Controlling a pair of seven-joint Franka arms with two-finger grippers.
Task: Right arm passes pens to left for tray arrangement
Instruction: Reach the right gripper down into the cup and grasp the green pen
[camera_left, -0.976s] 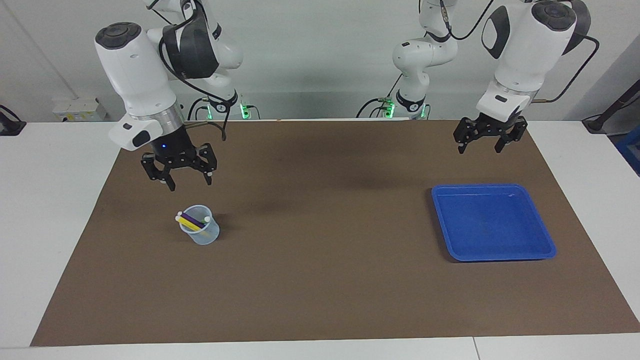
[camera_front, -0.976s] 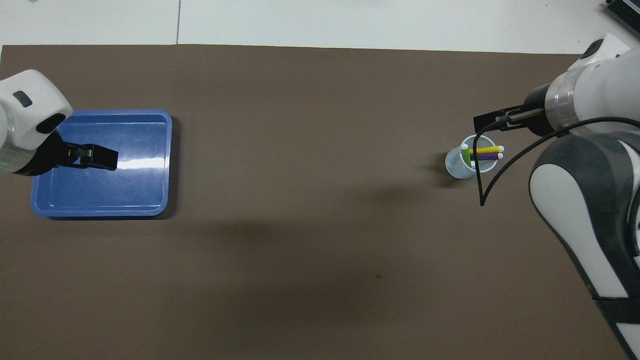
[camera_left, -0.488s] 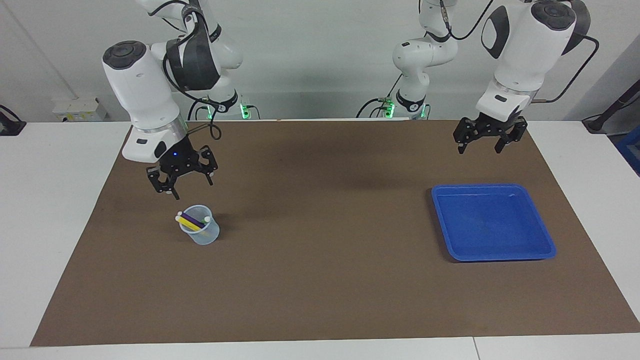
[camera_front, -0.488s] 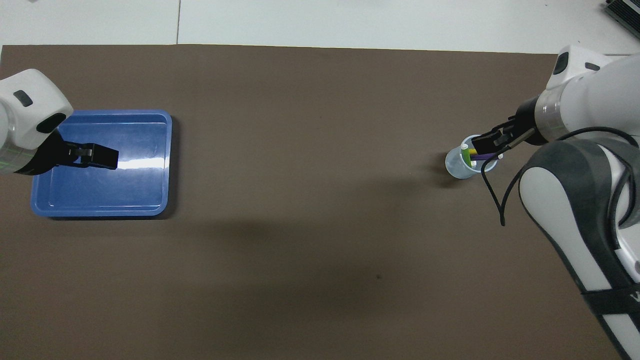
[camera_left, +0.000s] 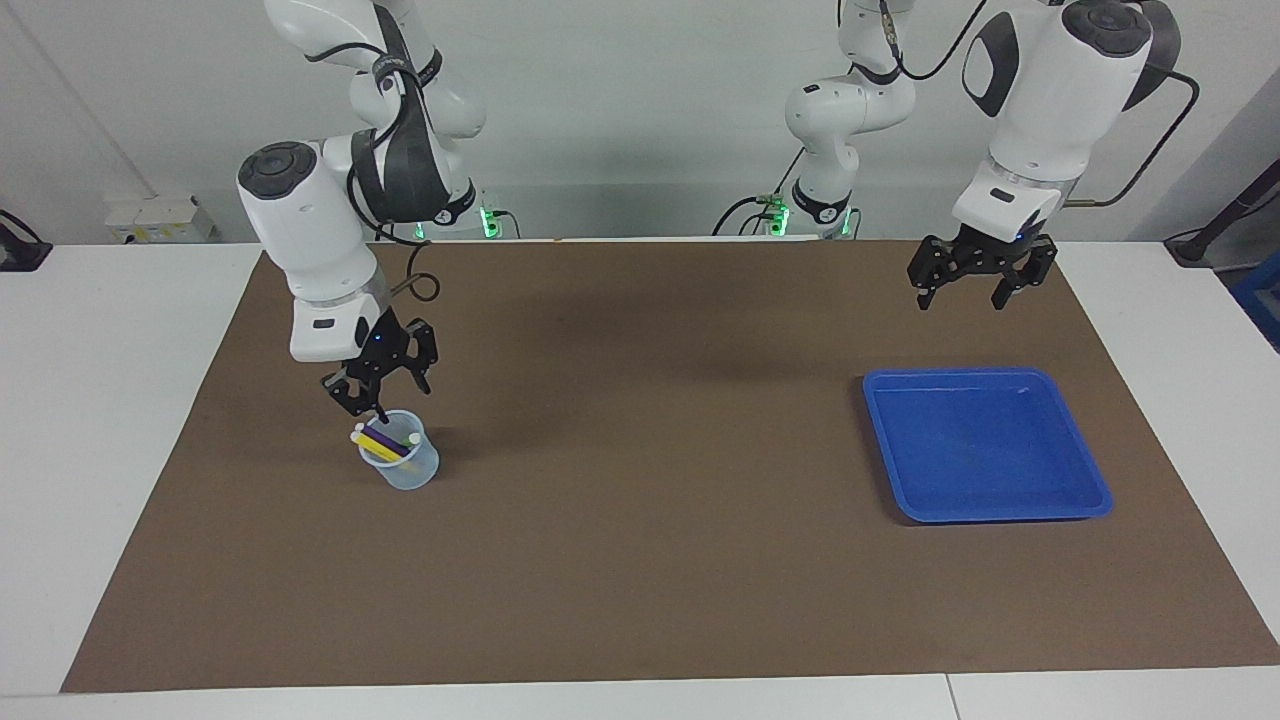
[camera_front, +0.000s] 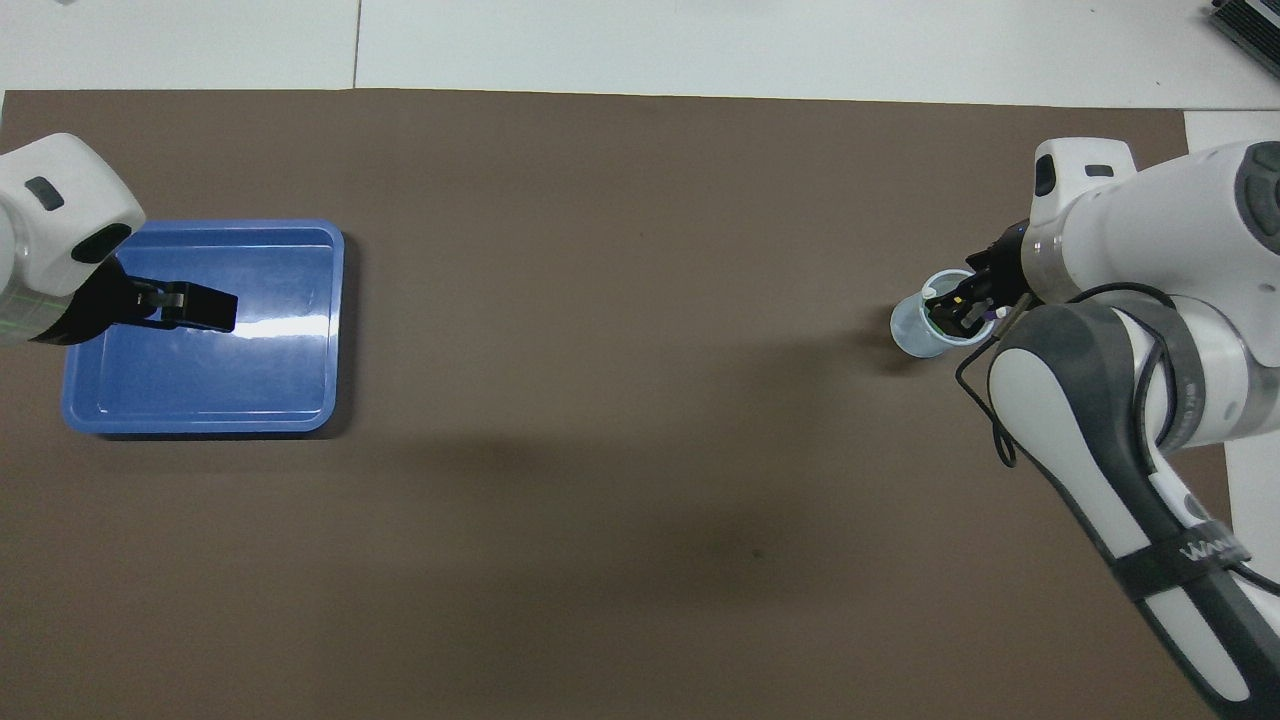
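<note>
Hand first: our right hand (camera_left: 381, 397) hangs just above the clear plastic cup (camera_left: 402, 462), its tips at the upper ends of the pens (camera_left: 385, 439). Its fingers are still apart, though we cannot tell from either view whether they have begun to pinch, and nothing looks gripped yet. All three pens stand slanted in the cup: the yellow pen (camera_left: 372, 444) and the purple pen (camera_left: 384, 437) lie close together with their pale ends toward the right arm's end of the surface, and only a sliver of the green one shows. The cup rests on the brown mat (camera_left: 640, 560) at that same end.

We judge this to be the first pick, with no pen taken out and none handed over. Next we need to settle the tips around a single pen, without catching its neighbour or knocking the light cup, then lift it straight out and carry it toward the middle.

Our left hand (camera_left: 972, 282) waits with its fingers apart, raised over the blue tray (camera_left: 1090, 480). That tray sits at the left arm's end, well apart from the cup, and holds nothing
</note>
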